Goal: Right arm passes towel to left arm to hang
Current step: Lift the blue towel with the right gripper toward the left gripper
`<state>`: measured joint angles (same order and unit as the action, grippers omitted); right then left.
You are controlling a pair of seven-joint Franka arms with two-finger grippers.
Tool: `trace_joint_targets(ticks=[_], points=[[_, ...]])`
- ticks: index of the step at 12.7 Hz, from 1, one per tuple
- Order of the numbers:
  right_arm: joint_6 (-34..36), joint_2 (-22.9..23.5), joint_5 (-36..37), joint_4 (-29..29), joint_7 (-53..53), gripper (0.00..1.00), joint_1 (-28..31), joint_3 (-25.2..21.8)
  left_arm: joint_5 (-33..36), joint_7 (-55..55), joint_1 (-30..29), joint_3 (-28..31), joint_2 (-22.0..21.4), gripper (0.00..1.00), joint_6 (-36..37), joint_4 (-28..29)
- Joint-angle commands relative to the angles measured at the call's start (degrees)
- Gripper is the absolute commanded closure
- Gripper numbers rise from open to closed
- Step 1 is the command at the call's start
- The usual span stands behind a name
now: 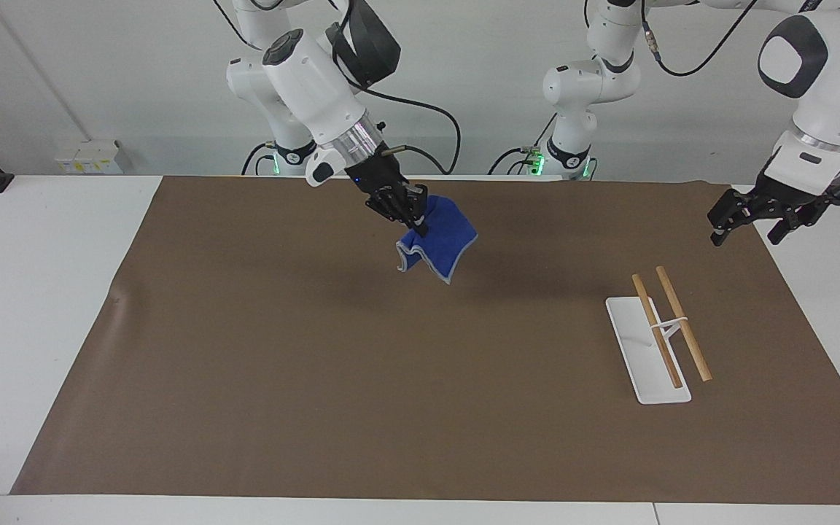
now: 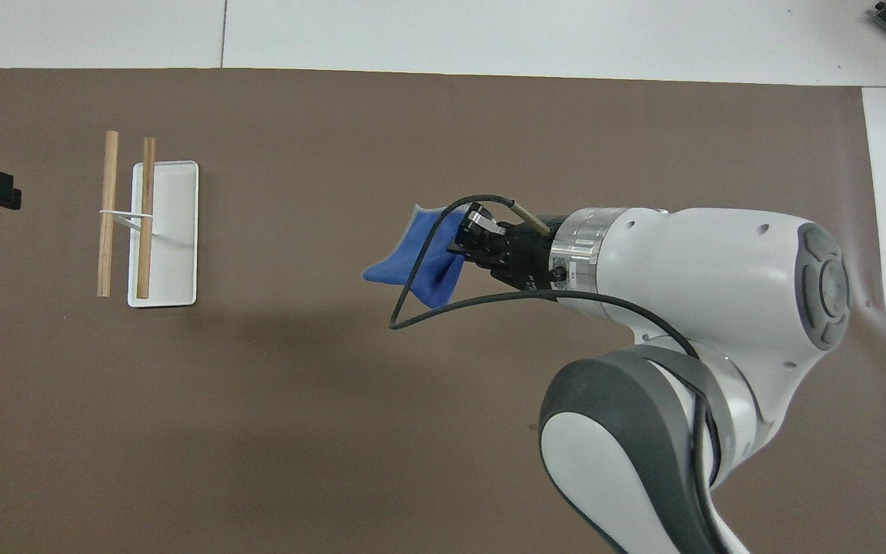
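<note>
The right gripper [image 1: 414, 224] clenches the towel [image 1: 440, 243], which hangs below its fingertips over the mat's [image 1: 318, 379] middle. The left gripper [image 1: 748, 219] waits, released, near the rack [image 1: 657, 343].

The right arm [image 1: 318, 69] slants down from its base toward four o'clock in the facing view, its silver wrist ring low and its black cable looping loose. The right gripper [image 1: 414, 226] is clamped tight, raised over the middle of the bench. The left arm [image 1: 821, 87] waits (wrist pointing down), the left gripper [image 1: 748, 219] spread wide over the bench's edge at its own end.
</note>
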<state>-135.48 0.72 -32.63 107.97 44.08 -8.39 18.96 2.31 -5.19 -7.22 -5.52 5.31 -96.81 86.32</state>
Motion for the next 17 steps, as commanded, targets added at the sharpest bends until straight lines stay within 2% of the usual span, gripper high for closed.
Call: trace_joint_targets(ticks=[1,4,5,6,8,11,13,15,17], points=[[-4.69,1.65,-3.66,-1.79,7.3,1.0,-1.97,0.38,-0.64,-0.61,0.62,-0.02,-2.94,0.0,0.57,2.36],[-6.54,3.49,-6.83,-5.82,16.36,1.0,-3.82,0.38,-0.91,0.18,0.54,-0.1,-3.11,0.0,0.3,2.62],[-6.55,4.02,-6.92,-6.97,18.04,1.0,-3.82,0.38,-3.95,2.44,0.11,-0.1,-3.98,0.0,-0.39,4.71],[-6.46,4.11,-7.01,-7.33,18.4,1.0,-3.74,0.38,-9.9,5.25,-0.42,0.07,-5.04,0.0,-1.36,6.73],[-5.94,4.72,-8.58,-8.56,18.41,1.0,-3.82,0.38,-16.53,13.5,-0.43,0.16,-6.53,0.0,-3.99,10.17],[-5.5,4.81,-8.77,-8.56,17.97,1.0,-3.74,0.38,-24.27,31.32,2.37,-0.36,-9.35,0.0,-12.85,17.28],[-5.5,5.34,-8.59,-8.48,17.62,1.0,-3.82,0.38,-25.07,41.62,4.4,-1.07,-9.53,0.0,-15.34,18.0],[-5.41,5.25,-8.59,-8.3,17.09,1.0,-3.74,0.38,-29.72,48.66,3.97,-3.87,-9.53,0.0,-17.87,18.18],[-5.15,5.25,-8.59,-8.3,17.0,1.0,-3.74,0.38,-29.91,59.9,4.06,-8.08,-9.44,0.0,-24.27,19.4]])
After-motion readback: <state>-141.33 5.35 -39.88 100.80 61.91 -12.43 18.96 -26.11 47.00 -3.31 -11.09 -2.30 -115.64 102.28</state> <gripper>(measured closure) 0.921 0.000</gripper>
